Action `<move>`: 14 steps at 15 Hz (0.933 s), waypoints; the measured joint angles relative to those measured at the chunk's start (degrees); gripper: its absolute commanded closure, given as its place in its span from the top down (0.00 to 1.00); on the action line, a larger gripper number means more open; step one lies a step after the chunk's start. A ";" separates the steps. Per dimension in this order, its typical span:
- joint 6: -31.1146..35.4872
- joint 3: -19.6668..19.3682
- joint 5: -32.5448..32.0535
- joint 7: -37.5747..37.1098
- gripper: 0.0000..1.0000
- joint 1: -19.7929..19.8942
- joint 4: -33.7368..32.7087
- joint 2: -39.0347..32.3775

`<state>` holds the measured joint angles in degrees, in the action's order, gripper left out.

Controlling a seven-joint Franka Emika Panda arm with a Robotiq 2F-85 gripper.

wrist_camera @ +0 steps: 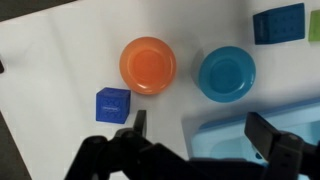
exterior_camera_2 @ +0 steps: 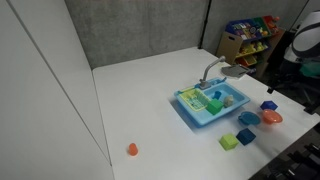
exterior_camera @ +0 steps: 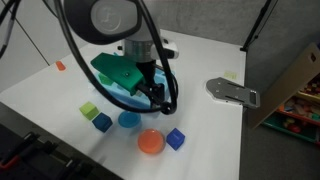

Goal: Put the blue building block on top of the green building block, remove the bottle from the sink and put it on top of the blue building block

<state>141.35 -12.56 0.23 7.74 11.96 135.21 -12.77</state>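
Observation:
The wrist view shows the blue building block [wrist_camera: 113,104], a deep-blue cube on the white table, just left of my open gripper [wrist_camera: 200,135]. Nothing is between the fingers. In both exterior views that block [exterior_camera: 176,138] [exterior_camera_2: 269,105] stands apart, beside the orange bowl. The light-blue sink [exterior_camera_2: 190,110] [wrist_camera: 240,128] lies under the gripper's right side. In an exterior view my gripper [exterior_camera: 160,95] hangs above the sink's [exterior_camera: 112,92] near edge. Green pieces [exterior_camera_2: 213,104] show inside the sink; I cannot tell whether one is the green building block. The bottle is hidden.
An orange bowl [wrist_camera: 148,65] and a blue bowl [wrist_camera: 226,73] sit ahead of the gripper. A dark blue cube [wrist_camera: 278,23] and a lime cube [exterior_camera: 90,110] lie further off. A grey object [exterior_camera: 232,92] lies past the sink, and a small orange piece [exterior_camera_2: 132,149] near the table's edge.

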 measured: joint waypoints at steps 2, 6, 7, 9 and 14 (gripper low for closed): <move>3.10 -0.54 -0.16 -0.43 1.00 0.47 -0.18 -2.70; 7.53 -1.18 -0.09 -1.81 1.00 1.57 -1.68 -8.30; 7.89 -1.18 0.11 -2.19 1.00 1.84 -2.48 -9.66; 7.99 -1.17 0.53 -3.18 1.00 2.37 -4.76 -12.34; 7.98 -1.18 0.65 -5.27 1.00 3.89 -11.04 -17.88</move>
<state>149.33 -13.74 0.87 2.46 15.85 124.16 -30.65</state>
